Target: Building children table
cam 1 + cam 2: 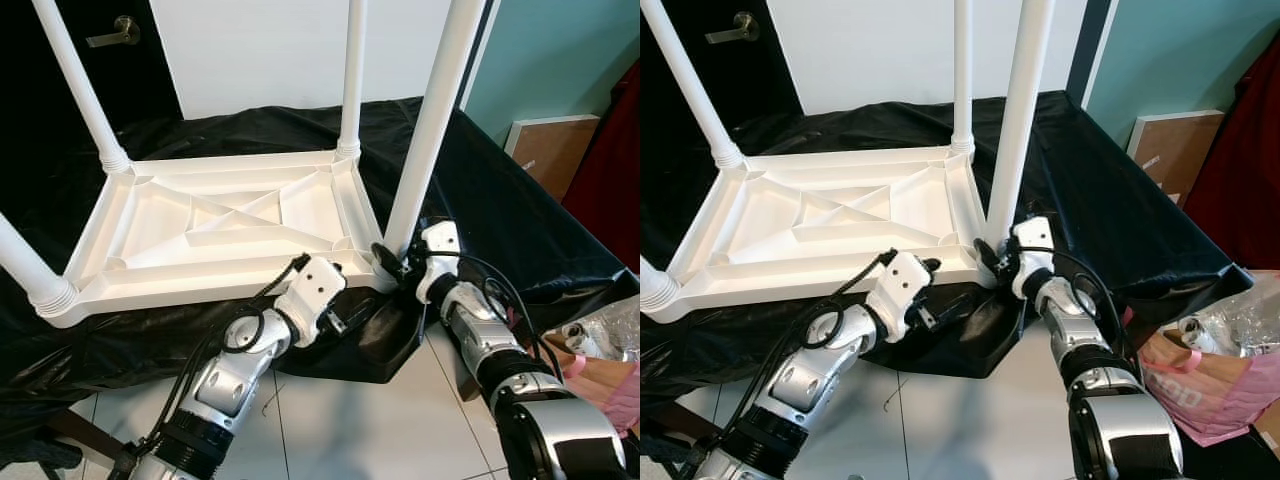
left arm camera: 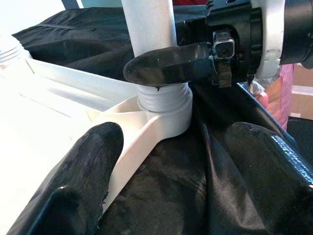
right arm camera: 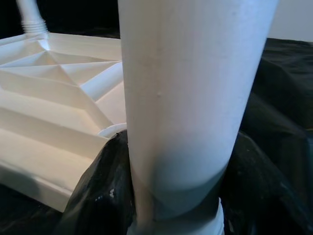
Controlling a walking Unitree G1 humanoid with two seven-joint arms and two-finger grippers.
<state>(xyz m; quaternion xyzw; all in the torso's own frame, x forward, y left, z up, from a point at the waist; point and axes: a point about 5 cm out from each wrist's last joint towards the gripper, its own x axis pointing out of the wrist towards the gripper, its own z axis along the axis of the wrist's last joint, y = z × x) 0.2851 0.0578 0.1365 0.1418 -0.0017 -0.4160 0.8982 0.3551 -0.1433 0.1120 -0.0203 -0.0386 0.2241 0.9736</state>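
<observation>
Upside-down white tabletop (image 1: 215,235) across the left and centre of the head views, flat on a black cloth (image 1: 500,190), ribbed underside up. Four white legs standing up from its corners: one cut off at far left (image 1: 30,275), one at upper left (image 1: 85,90), one at upper centre (image 1: 352,70), and the near-right leg (image 1: 432,110) right of centre. Lower centre: left gripper (image 2: 161,147) spread apart, one finger (image 2: 83,171) pressed on the tabletop rim beside that leg's threaded socket, gripping nothing. Right of centre: right gripper (image 1: 392,262) clamped around the near-right leg's base, just above the collar. Lower right corner: pink bag (image 1: 1200,385) on tiled floor (image 1: 400,420).
</observation>
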